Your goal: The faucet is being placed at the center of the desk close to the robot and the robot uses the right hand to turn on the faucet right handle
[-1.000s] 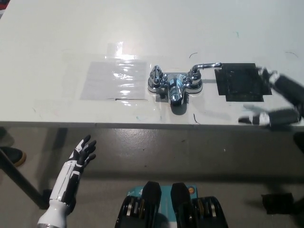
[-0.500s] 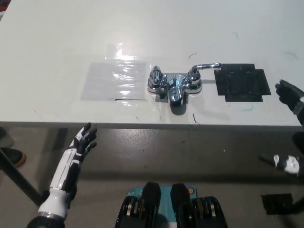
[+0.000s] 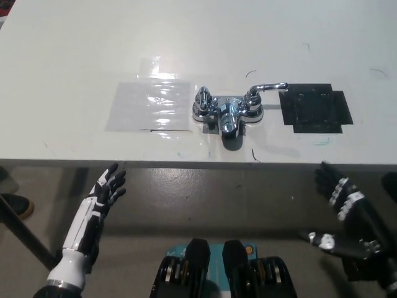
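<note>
While the faucet (image 3: 227, 112) sits mid-tabletop (image 3: 74, 56) near my edge, I read both hands as below the tabletop edge and off it. R hand (image 3: 341, 192) hangs low at the right, fingers (image 3: 327, 176) spread apart, holding nothing, well apart from the right handle (image 3: 267, 88). L hand (image 3: 107, 194) rests low at the left, fingers splayed, also empty. The right handle's lever points out to the right, toward the black patch (image 3: 315, 110); the left handle (image 3: 203, 98) sits by the clear sheet (image 3: 149, 104).

I can't tell from this whether that lever is already turned or not: the hand down there fits both a reach to come and a job done w/ the arm pulled back. So I call no move.

If a turn is due, doing it well means: bring R hand in over the tabletop edge, approach the lever from its free end, not the base; keep fingers clear of the spout; push w/ a steady arc about the handle's post; keep the body from sliding, as I can't see what fixes it.
</note>
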You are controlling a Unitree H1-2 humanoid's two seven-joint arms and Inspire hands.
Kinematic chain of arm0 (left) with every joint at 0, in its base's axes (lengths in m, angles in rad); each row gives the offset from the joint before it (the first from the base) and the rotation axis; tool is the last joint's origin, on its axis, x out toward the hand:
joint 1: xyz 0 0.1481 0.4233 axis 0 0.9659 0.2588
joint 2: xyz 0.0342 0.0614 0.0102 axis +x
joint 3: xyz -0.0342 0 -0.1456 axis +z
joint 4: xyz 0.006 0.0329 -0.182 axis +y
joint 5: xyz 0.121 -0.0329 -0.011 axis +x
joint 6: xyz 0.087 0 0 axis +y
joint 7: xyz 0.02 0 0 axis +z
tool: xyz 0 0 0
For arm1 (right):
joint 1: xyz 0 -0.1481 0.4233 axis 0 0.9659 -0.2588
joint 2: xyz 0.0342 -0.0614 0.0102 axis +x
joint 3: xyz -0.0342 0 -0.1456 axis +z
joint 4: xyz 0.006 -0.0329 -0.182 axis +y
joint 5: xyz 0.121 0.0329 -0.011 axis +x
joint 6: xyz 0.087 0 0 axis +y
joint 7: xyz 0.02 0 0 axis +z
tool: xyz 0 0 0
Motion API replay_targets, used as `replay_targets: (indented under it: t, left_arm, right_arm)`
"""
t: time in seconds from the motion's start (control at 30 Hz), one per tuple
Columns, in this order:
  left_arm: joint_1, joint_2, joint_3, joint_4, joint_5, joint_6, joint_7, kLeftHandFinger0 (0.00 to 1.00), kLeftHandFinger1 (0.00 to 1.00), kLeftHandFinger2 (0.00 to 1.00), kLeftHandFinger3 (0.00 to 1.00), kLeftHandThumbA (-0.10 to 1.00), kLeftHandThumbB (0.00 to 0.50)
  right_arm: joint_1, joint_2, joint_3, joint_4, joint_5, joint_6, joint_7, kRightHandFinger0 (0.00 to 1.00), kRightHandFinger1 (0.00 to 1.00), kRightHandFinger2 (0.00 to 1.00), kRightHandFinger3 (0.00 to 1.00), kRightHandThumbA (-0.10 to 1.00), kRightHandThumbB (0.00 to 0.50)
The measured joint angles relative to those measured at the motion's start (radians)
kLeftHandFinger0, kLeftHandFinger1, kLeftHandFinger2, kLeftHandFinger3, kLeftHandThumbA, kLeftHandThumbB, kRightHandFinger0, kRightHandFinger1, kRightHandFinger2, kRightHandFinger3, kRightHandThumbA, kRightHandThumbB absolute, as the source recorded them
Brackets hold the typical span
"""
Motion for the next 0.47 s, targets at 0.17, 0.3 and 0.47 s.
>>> replay_targets:
  t: [0.17, 0.3, 0.47]
  left_arm:
    - [0.017, 0.001, -0.002, -0.003, -0.001, 0.001, -0.007, 1.0, 1.0, 1.0, 1.0, 0.95, 0.248]
    - [0.032, 0.001, -0.005, -0.003, -0.001, 0.001, -0.011, 1.0, 1.0, 1.0, 1.0, 0.94, 0.258]
    - [0.039, 0.0, -0.008, -0.003, 0.0, 0.001, -0.013, 1.0, 1.0, 1.0, 1.0, 0.94, 0.268]
  right_arm:
    - [0.024, 0.017, 0.031, 0.06, 0.003, -0.036, -0.03, 1.0, 1.0, 1.0, 1.0, 1.0, 0.182]
    - [0.053, 0.017, 0.043, 0.081, 0.014, -0.052, -0.043, 1.0, 1.0, 1.0, 1.0, 1.0, 0.188]
    - [0.083, 0.018, 0.059, 0.095, 0.027, -0.067, -0.059, 1.0, 1.0, 1.0, 1.0, 1.0, 0.164]
